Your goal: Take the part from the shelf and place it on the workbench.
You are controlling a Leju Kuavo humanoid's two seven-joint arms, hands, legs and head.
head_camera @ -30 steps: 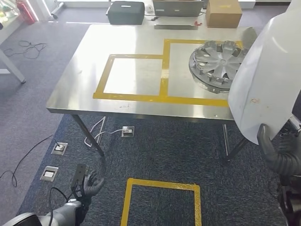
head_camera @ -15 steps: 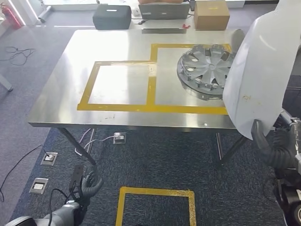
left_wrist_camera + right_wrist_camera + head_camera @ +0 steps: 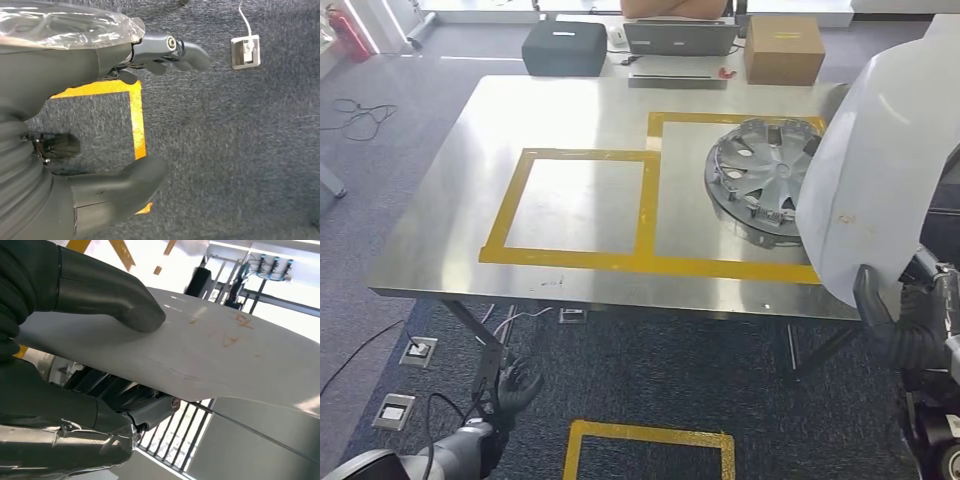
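Low, left hand loosely spread, empty; right hand raised, fingers clamping white panel.

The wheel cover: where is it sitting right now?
In the head view, the wheel cover lies on the workbench inside the right-hand yellow-taped square, partly hidden by the white panel in the right hand.

faint orange scrawl on the white panel, not legible, no other readable text

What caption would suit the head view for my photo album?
Robot's right hand holds a white panel beside the steel workbench, where a hubcap lies.
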